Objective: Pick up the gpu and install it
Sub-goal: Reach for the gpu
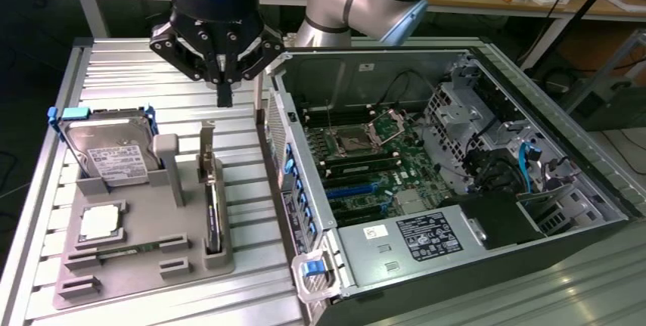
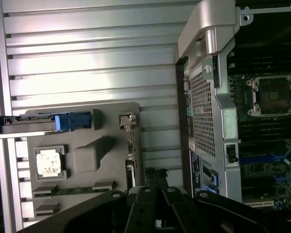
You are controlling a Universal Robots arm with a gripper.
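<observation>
The black two-fingered tool (image 1: 224,97) hangs with its fingertips closed together, holding nothing. Below it and apart from it, the gpu (image 1: 212,199), a thin dark circuit card with a silver bracket, stands on edge in a slot of the grey plastic holder (image 1: 151,224) on the ribbed metal desk (image 1: 121,69). Its long axis runs parallel to the side wall of the open computer case (image 1: 353,76), with the bracket end nearest the tool.

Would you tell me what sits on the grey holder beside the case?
A hard drive in a blue frame, the gpu standing on edge, a processor lying flat and a memory stick. The slot in the holder hides the gpu's lower edge.
</observation>
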